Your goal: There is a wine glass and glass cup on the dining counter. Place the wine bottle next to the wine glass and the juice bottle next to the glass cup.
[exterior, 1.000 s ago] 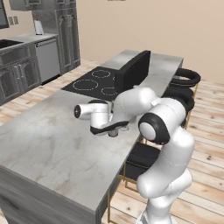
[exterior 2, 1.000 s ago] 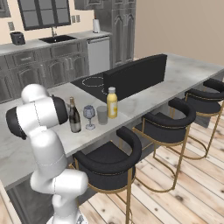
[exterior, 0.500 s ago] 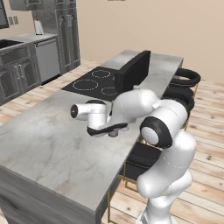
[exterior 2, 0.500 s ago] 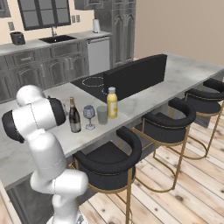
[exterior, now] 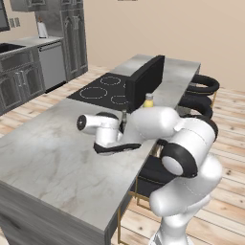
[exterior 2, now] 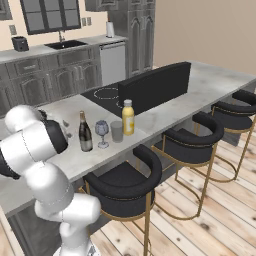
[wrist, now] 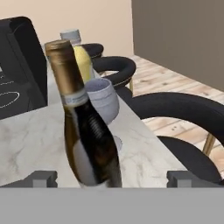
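Observation:
The dark wine bottle (exterior 2: 85, 132) with its gold-foil top stands upright on the dining counter (exterior 2: 210, 85), close to the near edge. Just right of it stands the stemmed wine glass (exterior 2: 102, 131), then the grey glass cup (exterior 2: 117, 131), then the yellow juice bottle (exterior 2: 128, 117). In the hand view the wine bottle (wrist: 85, 127) rises right in front of my open gripper (wrist: 111, 179), between the fingertips (wrist: 41, 178) without touching them. The wine glass (wrist: 104, 100) and juice bottle (wrist: 81, 59) stand behind it. From the left base view my gripper (exterior: 125, 146) hangs low over the counter (exterior: 48, 158).
A black cooktop (exterior: 103, 91) and a raised black divider (exterior 2: 155, 87) sit further along the counter. Black stools (exterior 2: 125, 185) with gold legs line the near side. Grey cabinets with a sink (exterior 2: 65, 45) run along the back wall.
My hand has drawn back slightly from the wine bottle, the jaws staying wide. Bottles and glasses have not moved.

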Robot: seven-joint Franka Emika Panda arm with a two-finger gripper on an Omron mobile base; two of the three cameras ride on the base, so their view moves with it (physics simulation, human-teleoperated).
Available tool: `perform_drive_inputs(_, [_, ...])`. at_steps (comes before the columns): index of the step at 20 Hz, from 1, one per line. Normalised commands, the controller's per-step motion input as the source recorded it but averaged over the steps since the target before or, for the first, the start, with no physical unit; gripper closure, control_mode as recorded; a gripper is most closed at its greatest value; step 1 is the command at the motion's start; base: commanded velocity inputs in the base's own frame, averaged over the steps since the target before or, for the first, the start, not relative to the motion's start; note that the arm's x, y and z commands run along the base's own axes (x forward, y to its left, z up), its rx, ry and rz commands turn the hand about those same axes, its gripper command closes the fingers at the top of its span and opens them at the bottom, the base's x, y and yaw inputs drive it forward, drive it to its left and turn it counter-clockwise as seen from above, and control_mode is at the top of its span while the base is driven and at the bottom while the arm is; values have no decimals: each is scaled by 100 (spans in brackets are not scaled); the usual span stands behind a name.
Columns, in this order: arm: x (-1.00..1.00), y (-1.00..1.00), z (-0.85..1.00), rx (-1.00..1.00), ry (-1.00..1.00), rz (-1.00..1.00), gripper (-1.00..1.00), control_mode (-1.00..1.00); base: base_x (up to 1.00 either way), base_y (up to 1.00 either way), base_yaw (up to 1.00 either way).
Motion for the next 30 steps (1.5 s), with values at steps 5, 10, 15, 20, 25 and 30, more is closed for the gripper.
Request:
perform_drive_inputs(5, [-48, -9, 19, 3, 4, 7, -100, -100, 0, 0, 0])
perform_drive_inputs(10, [-47, -15, 28, 0, 10, 19, -100, -100, 0, 0, 0])
perform_drive_inputs(15, [-44, -12, 33, 3, 23, 27, -100, -100, 0, 0, 0])
perform_drive_inputs(20, [-46, -9, 29, 4, 30, 35, -100, -100, 0, 0, 0])
perform_drive_inputs(25, [-52, -8, 20, 7, 25, 34, -100, -100, 0, 0, 0])
perform_drive_inputs(30, [-63, -5, 12, 2, 12, 33, -100, -100, 0, 0, 0])
